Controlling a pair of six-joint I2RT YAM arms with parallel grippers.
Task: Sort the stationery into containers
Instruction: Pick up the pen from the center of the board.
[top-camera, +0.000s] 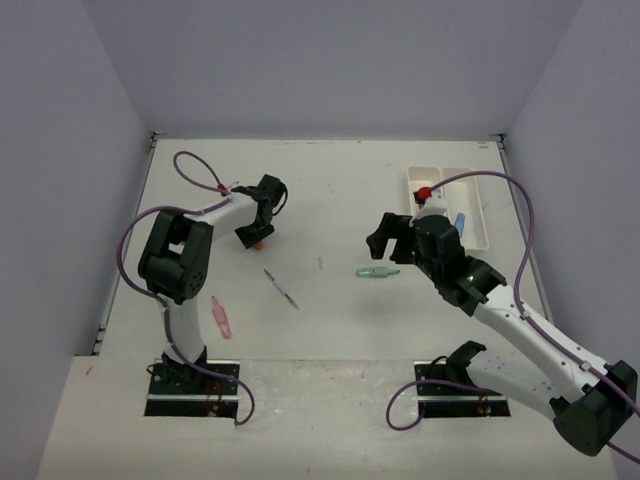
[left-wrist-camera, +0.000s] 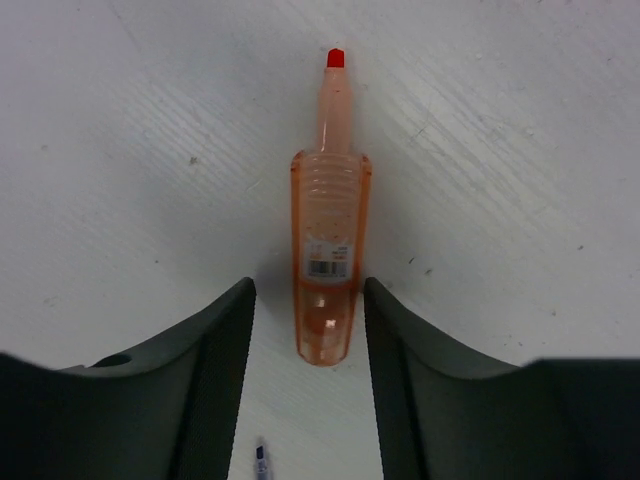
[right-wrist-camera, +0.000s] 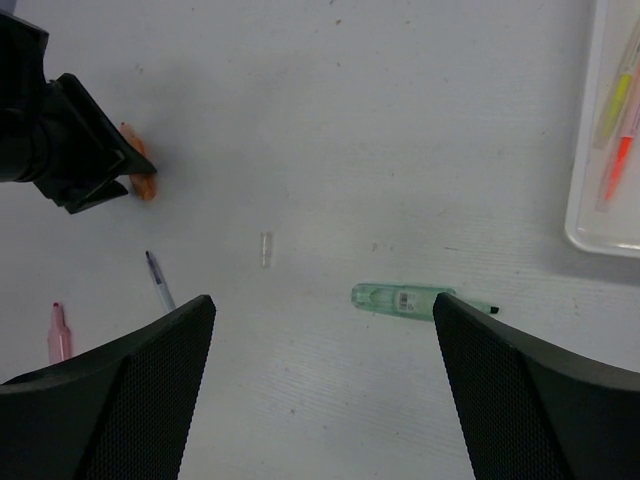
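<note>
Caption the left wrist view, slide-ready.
Open left tool straddles the butt end of an orange marker lying on the table, red tip pointing away.

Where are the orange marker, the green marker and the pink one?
orange marker (left-wrist-camera: 330, 230): left wrist view, ribbed barrel.
green marker (right-wrist-camera: 398, 298): right wrist view, labelled barrel.
pink marker (top-camera: 221, 317): top external view, middle of body.

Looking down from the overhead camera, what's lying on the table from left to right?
Pink marker → orange marker → thin pen → green marker → white trays.
</note>
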